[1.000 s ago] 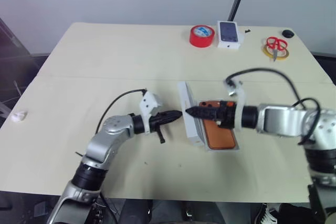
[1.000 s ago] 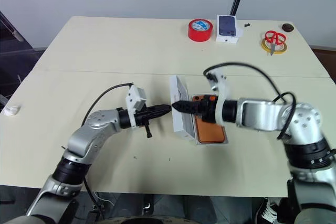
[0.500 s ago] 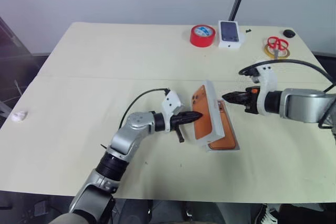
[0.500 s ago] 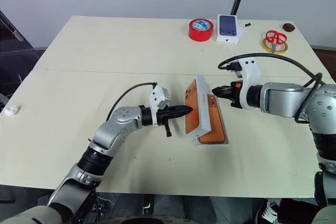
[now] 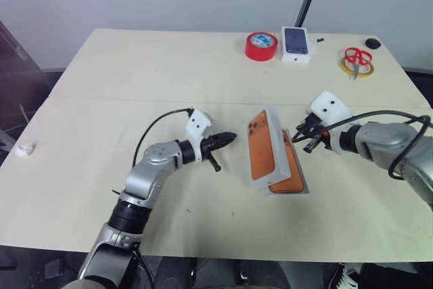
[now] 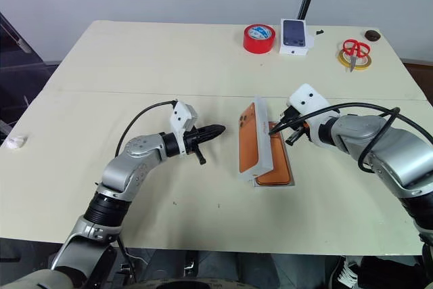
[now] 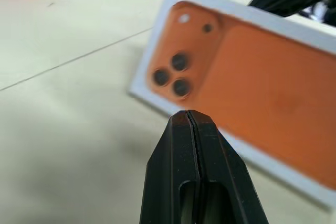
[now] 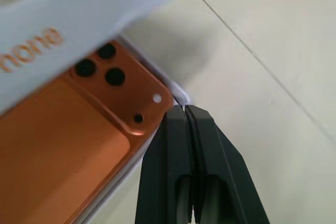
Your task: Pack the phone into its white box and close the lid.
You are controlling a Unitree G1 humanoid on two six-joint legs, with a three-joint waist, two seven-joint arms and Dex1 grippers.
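The lid [image 5: 260, 143] stands on its long edge and leans over the white box [image 5: 300, 190], its printed orange phone facing my left gripper. The orange phone [image 5: 289, 167] lies in the box, camera bump at the far end, partly hidden behind the lid. My left gripper [image 5: 229, 139] is shut and empty, a short gap to the left of the lid; in the left wrist view its tip [image 7: 188, 115] points at the lid's printed top [image 7: 247, 82]. On the other side, my right gripper [image 5: 302, 135] is shut, its tip [image 8: 184, 109] by the box's far corner [image 8: 176, 88].
At the table's far edge sit a red tape roll [image 5: 260, 45], a small white box with a dark phone picture [image 5: 295, 44], red scissors [image 5: 355, 57] on yellow tape and a small dark object [image 5: 371, 43]. A crumpled white scrap [image 5: 25, 150] lies at the left edge.
The lid tipped from upright to leaning over the box, printed side out. My left gripper pushed it, then drew back left. My right gripper left the phone, shut, rolled and moved right.
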